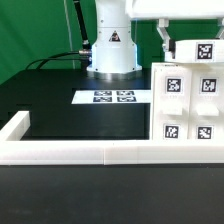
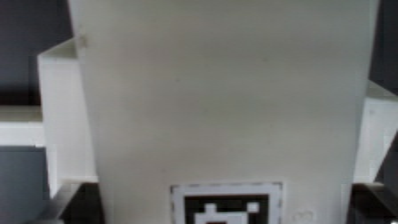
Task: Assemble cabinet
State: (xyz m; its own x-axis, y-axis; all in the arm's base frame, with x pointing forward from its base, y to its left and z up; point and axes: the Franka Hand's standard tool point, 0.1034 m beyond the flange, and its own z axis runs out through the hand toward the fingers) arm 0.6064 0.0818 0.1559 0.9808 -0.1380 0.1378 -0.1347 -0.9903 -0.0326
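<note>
— Where's the cabinet (image 1: 190,110)?
— At the exterior view's right, on the bench (image 1: 60,105) against the rail (image 1: 75,153). I can't see inside.
— Fingers (image 1: 166,44)?
— Above it on a tagged panel (image 1: 198,49); closure unclear.

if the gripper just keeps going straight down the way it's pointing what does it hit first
Most likely the cabinet. In the exterior view the gripper points down right at the cabinet's top edge, and the wrist view is filled by a white tagged panel. Whether it already touches is unclear, since depth is hard to judge.
</note>
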